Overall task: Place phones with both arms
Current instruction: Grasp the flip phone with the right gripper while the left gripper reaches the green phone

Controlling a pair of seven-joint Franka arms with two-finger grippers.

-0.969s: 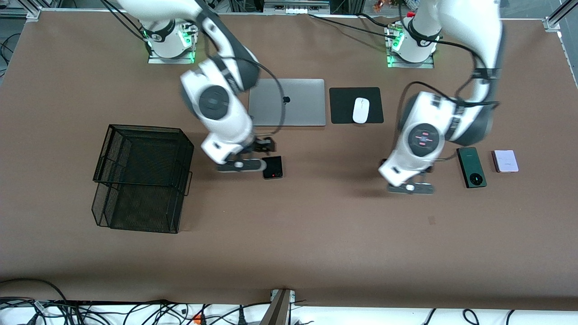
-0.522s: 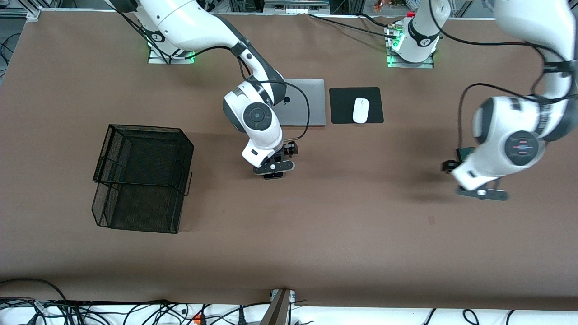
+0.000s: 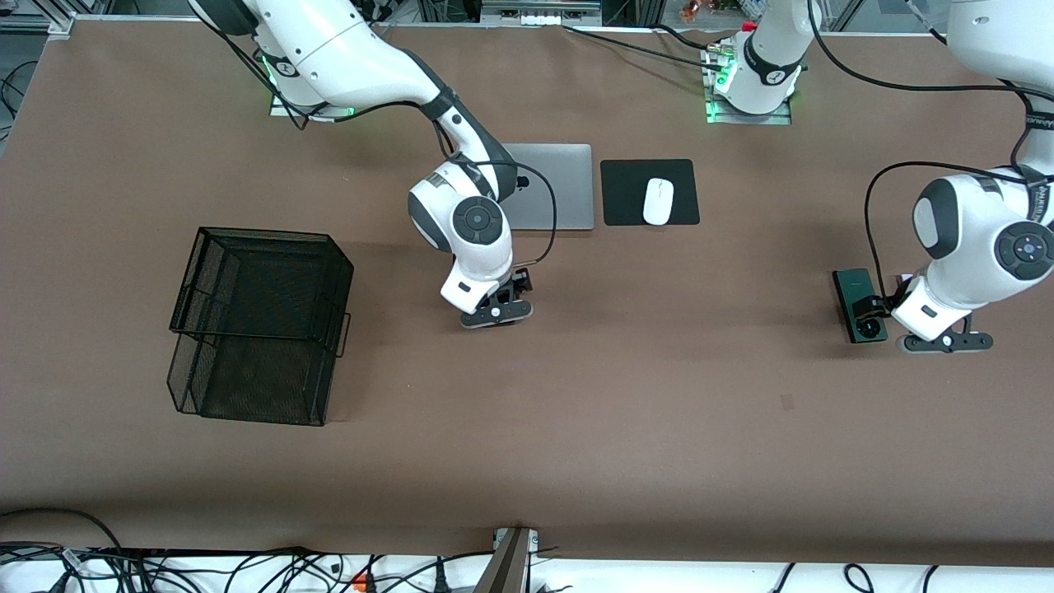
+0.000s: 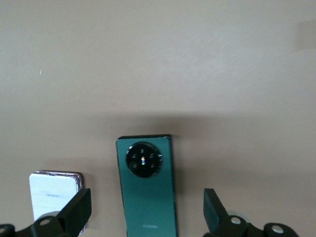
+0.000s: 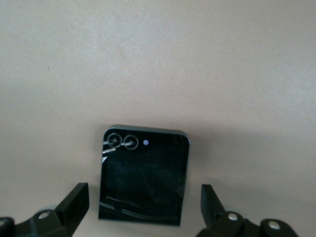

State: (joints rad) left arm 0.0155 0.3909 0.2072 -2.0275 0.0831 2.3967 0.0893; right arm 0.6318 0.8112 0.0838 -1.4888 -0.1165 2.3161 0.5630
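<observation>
My right gripper (image 3: 494,306) hangs open over the small squarish black phone (image 5: 144,175), which lies between its two fingers (image 5: 74,203) in the right wrist view. The hand hides that phone in the front view. My left gripper (image 3: 922,323) is open above the long dark green phone (image 3: 859,303). In the left wrist view the green phone (image 4: 146,190) with its round camera ring lies between the open fingers (image 4: 215,212). The pale lilac-white phone (image 4: 54,192) lies beside it, next to one finger. The left hand covers most of it in the front view.
A black wire basket (image 3: 259,325) stands toward the right arm's end of the table. A grey laptop (image 3: 560,198) and a white mouse (image 3: 658,201) on a black pad (image 3: 626,193) lie near the bases.
The right gripper moved over the black phone and now covers it. The left gripper swung toward the left arm's end, past the green phone, and now hangs lower over the green and lilac phones.
</observation>
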